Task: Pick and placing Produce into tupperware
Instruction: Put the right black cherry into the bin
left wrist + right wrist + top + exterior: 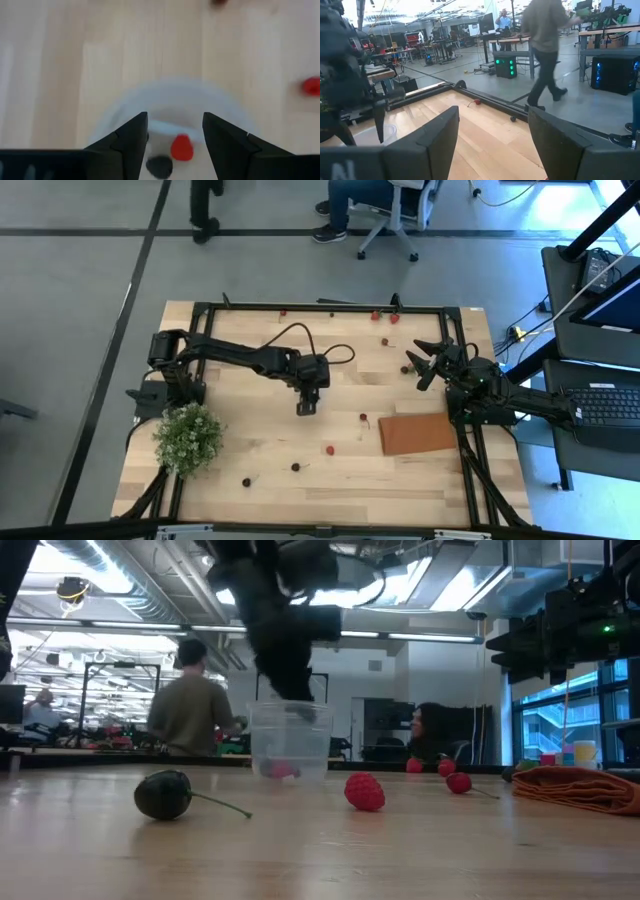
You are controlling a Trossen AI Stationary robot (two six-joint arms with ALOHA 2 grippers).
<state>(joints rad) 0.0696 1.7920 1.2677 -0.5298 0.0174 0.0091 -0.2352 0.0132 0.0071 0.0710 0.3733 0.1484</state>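
Tabletop: left tool (175, 131) agape over tupperware (172, 107)

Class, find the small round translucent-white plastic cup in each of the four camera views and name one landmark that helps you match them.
High view: the small round translucent-white plastic cup sits mid-table, mostly hidden under the left gripper.
Low view: centre, beneath the dark left arm.
Left wrist view: low centre, around the open fingers, with a red piece and a dark piece inside.
Right wrist view: faintly at the lower left.
Shared landmark: the left gripper over it.
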